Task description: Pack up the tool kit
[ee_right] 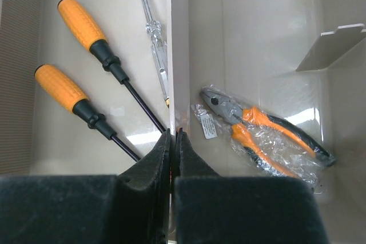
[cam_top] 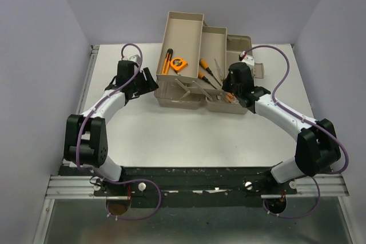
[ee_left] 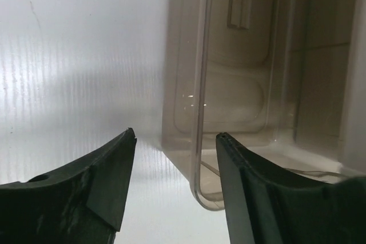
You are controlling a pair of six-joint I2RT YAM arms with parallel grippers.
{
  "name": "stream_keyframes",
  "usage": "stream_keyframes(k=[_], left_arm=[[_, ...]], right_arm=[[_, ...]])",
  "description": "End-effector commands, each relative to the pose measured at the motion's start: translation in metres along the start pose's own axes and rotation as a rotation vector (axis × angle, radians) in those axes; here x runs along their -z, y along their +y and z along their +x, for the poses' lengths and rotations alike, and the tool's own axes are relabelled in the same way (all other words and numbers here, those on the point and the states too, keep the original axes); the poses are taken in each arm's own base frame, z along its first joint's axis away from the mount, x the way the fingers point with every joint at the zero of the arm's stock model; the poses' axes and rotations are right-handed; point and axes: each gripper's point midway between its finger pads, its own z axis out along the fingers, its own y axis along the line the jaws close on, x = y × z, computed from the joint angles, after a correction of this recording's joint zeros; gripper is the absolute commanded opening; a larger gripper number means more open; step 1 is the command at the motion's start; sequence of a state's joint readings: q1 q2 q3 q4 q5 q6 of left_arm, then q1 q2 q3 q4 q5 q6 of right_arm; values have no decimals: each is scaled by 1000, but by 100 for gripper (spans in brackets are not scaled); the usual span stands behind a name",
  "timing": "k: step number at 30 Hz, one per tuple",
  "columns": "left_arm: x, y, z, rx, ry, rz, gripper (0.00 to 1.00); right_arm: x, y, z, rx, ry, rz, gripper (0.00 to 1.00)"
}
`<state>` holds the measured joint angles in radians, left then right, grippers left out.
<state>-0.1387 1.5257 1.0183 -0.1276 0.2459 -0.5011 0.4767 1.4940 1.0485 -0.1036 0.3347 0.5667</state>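
White table (cam_top: 171, 135) is occupied along its far edge by the toolbox (cam_top: 183, 98), trays folded out. Left gripper (ee_left: 174, 138) is held open beside its left side. Right gripper (ee_right: 172, 135) is pressed closed at the divider (ee_right: 178, 38) between screwdrivers (ee_right: 86, 30) and pliers (ee_right: 260, 130).

The left arm (cam_top: 108, 104) reaches forward and bends inward, and the left gripper (ee_left: 175, 135) has its jaws wide apart. The right arm (cam_top: 280, 115) bends inward too, and the right gripper (ee_right: 173, 136) has its jaws pressed together.
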Motion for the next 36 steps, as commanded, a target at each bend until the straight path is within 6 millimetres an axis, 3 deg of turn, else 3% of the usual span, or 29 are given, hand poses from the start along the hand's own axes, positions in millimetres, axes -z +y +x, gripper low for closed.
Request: stream_keyframes(k=[1,6,10,13,16,20,22,29,36], left_arm=[[-16,-11,0,5,38,65,68],[-30,-16,5,-54,63,58,57],[-37,-21,9,-136,80,21,37],[-41,-23,12,-179,89,-3,17],[-41,-21,10,-178,83,-18,0],[-28,-21,-8,-217,13,-53,0],[-16,-22,-24,-242,-46,-81,0],[43,-30,-80,-330,-244,-170,0],[94,-51,-115,-417,-348,-170,0]], right_arm=[[-3,-6,20,17,81,11,0],[-1,-5,18,19,74,7,1],[3,-5,16,15,73,-1,1],[12,-4,8,12,57,-11,9],[22,-2,-2,26,36,-25,25],[38,-1,-21,51,6,-27,53],[48,-3,-30,61,-16,-22,62],[79,-12,-53,56,-94,-13,69],[105,-29,-63,47,-155,18,72]])
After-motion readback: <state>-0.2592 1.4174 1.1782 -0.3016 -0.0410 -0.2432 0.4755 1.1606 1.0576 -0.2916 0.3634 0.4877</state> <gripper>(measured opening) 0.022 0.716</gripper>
